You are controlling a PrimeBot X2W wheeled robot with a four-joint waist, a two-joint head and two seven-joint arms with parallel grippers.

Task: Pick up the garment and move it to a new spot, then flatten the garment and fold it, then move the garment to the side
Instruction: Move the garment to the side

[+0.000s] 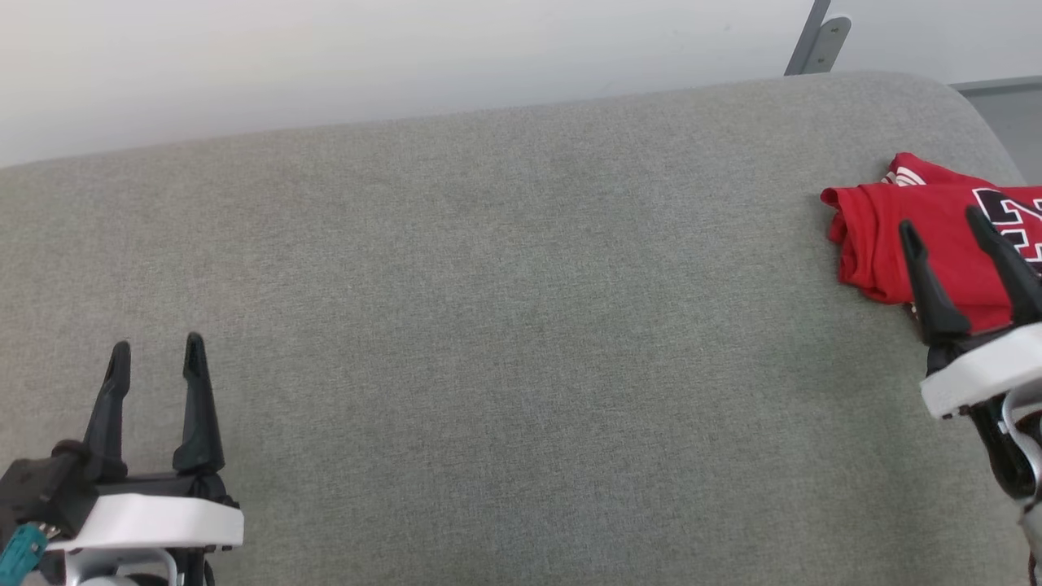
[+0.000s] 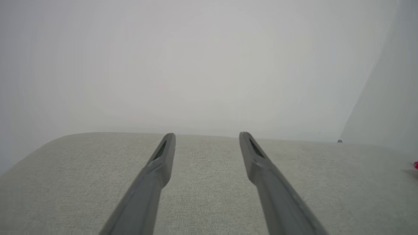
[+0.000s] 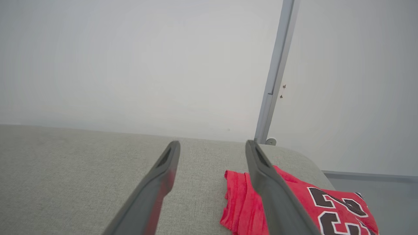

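Shirt (image 1: 912, 236) lies bunched at far right corner of the grey padded surface (image 1: 521, 285), close to its right edge. R gripper (image 1: 940, 221) hovers at it, jaws apart, nothing held. L gripper (image 1: 157, 343) is near the front left, likewise spread & empty. Risk: a shallow pinch takes the top layer only (folds spill), or a nudge sends it off the edge.

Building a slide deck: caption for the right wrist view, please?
Open right gripper poised over a grey cushion, beside the red "23" garment lying near its rounded corner.

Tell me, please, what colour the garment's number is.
Black, outlined white, on the red garment; clearest in the right wrist view.
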